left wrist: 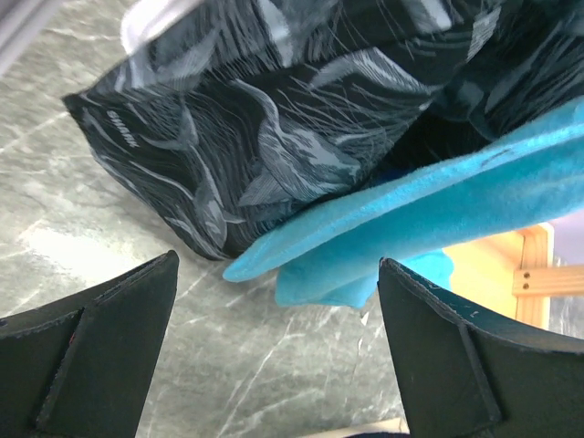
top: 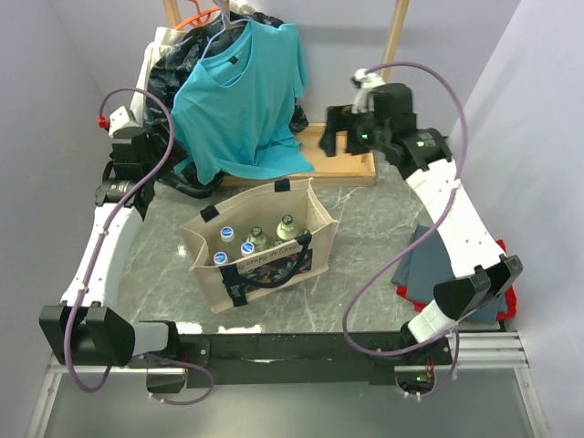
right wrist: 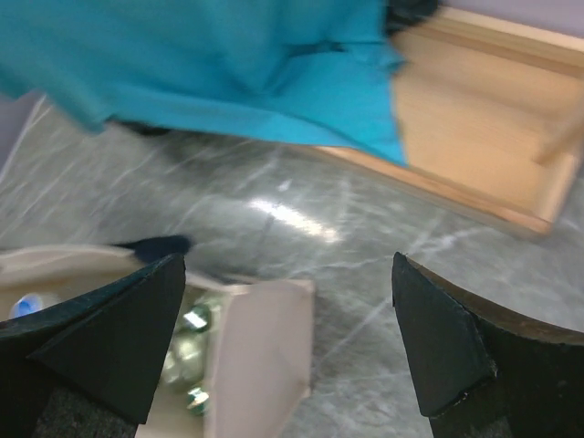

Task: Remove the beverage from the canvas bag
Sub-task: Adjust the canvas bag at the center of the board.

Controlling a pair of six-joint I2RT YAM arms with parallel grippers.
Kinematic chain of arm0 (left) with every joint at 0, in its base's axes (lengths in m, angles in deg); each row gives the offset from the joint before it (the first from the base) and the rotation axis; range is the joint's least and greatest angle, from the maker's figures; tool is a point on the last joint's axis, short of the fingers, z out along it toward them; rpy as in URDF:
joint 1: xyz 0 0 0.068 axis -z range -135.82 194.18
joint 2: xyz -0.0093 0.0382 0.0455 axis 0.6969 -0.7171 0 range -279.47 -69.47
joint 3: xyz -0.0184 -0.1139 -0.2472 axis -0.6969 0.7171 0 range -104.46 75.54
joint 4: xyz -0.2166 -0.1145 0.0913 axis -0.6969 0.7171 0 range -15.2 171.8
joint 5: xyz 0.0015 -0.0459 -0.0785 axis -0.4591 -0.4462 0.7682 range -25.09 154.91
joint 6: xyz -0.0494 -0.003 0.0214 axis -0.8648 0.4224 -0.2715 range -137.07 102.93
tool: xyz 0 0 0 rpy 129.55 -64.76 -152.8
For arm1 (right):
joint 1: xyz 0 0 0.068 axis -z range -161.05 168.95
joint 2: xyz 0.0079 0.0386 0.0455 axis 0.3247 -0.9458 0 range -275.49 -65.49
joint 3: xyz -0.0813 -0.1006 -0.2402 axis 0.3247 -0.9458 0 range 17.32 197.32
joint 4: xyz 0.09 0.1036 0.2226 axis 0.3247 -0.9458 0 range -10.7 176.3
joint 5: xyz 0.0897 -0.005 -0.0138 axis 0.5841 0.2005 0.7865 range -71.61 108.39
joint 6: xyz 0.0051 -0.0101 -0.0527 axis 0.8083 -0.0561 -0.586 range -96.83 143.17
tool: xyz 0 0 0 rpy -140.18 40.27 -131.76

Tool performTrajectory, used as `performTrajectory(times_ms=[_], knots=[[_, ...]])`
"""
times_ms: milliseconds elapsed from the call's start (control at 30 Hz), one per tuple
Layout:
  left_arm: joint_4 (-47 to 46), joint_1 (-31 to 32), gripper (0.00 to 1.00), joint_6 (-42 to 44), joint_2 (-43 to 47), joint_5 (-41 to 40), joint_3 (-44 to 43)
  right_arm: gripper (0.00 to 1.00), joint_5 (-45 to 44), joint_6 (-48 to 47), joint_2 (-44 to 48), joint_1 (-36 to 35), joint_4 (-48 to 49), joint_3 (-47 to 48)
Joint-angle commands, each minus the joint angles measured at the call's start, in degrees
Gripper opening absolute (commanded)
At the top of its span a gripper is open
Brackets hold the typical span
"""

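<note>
well, left claw (left wrist: pixel 278 269) and right claw (right wrist: pixel 287 269) are spread; we judge the bottles (top: pixel 256 239) in the canvas bag (top: pixel 208 278) stiff, slippery: pinch the neck.

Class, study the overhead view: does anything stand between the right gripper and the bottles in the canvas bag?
Nothing visible does. The canvas bag stands open-topped, the bottles' caps exposed, and only table surface and the clothes rack's low wooden base lie between it and the open right gripper. The teal T-shirt hangs just beside that path.
</note>
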Motion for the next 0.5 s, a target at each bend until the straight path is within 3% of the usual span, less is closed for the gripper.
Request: performTrajectory(times_ms=[0,300,467], knots=[[-2.4,-0.2,0.97,1.0,0.4,4.2,-0.2,1.0,0.9,-2.7,-2.2,-4.2,-4.3,7.1],[-1.7,-0.2,0.99,1.3,2.1,11.5,-2.9,1.0,10.3,-4.5,1.4,-11.6,-5.1,4.8],[-3.2,-0.1,0.99,0.7,4.2,25.1,-4.2,0.98,11.8,-3.6,3.9,-15.2,-4.2,-1.8]])
